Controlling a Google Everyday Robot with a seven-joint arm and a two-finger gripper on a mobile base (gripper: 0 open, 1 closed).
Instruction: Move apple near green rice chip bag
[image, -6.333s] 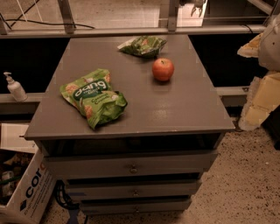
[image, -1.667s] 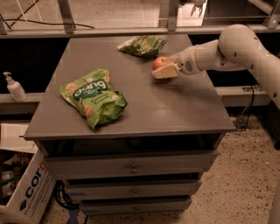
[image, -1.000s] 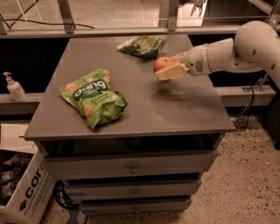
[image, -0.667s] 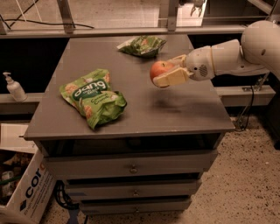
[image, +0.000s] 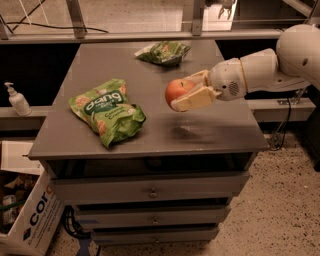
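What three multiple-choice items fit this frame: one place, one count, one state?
1. Where on the table is the green rice chip bag? A front left; B back right; C centre.
2. How many snack bags are on the table? A one; B two; C four.
3. The apple is: A resting on the table; B held by the gripper, off the table; C lying on a bag.
1 A: by the front-left edge. 2 B: it plus a smaller green bag at the back. 3 B: fingers clasp it, shadow below.

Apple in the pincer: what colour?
Red-orange apple, camera view, held by the pincer above the tabletop.
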